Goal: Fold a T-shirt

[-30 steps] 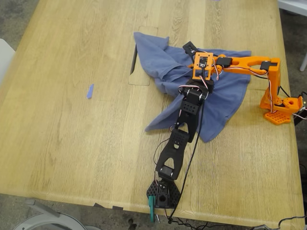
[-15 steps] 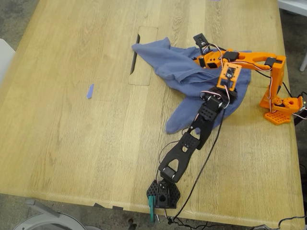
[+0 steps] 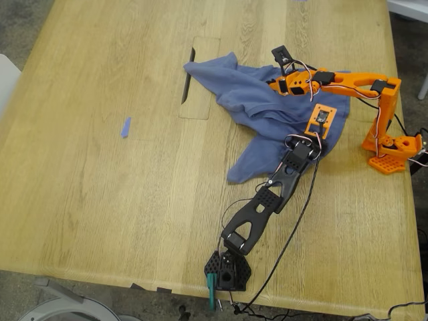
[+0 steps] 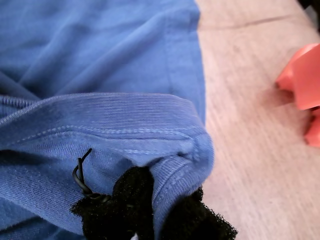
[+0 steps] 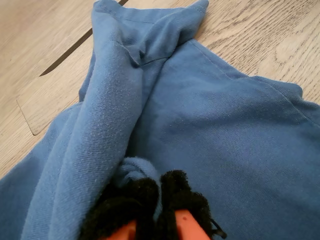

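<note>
The slate-blue T-shirt (image 3: 251,100) lies crumpled on the wooden table, right of centre in the exterior view; its print is hidden. My first gripper (image 3: 322,137), on the black arm, is shut on a folded hem of the T-shirt (image 4: 125,135) near the cloth's edge on the exterior view's right; black pads (image 4: 130,200) pinch the fabric. My second gripper (image 3: 275,83), on the orange arm, is shut on a bunched fold of the T-shirt (image 5: 210,130) near its far edge; its fingers (image 5: 175,195) clamp a small roll of cloth.
A small blue tape scrap (image 3: 126,127) lies on the exterior view's left. A rectangular cutout with a dark slot (image 3: 194,80) sits beside the shirt. The orange arm's base (image 3: 391,150) stands at the right edge, the black arm's base (image 3: 227,271) at the near edge. Cables trail there.
My first gripper moved toward the exterior view's right, dragging the cloth with it. My second gripper shifted slightly right. The shirt's near flap drew in and now reaches less far left.
</note>
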### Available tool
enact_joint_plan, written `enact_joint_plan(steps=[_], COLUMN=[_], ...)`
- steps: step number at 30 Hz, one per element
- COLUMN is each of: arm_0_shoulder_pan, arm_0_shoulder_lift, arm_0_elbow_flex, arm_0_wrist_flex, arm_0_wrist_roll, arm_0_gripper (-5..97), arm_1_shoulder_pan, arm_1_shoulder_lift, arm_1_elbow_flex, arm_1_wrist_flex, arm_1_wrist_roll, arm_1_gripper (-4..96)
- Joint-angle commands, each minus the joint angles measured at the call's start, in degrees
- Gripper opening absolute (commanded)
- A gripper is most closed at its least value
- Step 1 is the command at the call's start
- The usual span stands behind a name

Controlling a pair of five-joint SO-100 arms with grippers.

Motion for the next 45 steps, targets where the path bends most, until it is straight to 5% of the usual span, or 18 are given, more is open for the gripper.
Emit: enact_joint_plan(steps=[1,6,15,25,45], arm_0_shoulder_pan=[-0.97,-1.93,-1.67,0.79,8.17], arm_0_shoulder_lift=[2.20,1.85,1.93,3.60,-2.46], arm_0_elbow_flex=[-2.20,-2.11,-2.11,-2.20,-2.20], arm_0_wrist_flex=[0.18,3.08,4.92,7.21,11.43], arm_0_wrist_roll=[0.35,0.44,2.81,4.75,8.70], arm_0_gripper=[0,3,32,49,54], arm_1_shoulder_pan=[1.41,1.93,2.72,2.02,0.97], arm_1_shoulder_lift=[5.89,6.50,6.59,6.59,6.94], arm_1_elbow_flex=[-0.70,0.35,0.62,0.79,1.14], arm_1_wrist_flex=[-0.44,-0.44,-0.18,0.18,0.53], arm_1_wrist_roll=[0.35,0.35,0.44,0.44,0.26], arm_1_gripper=[0.1,0.1,0.1,0.1,0.1])
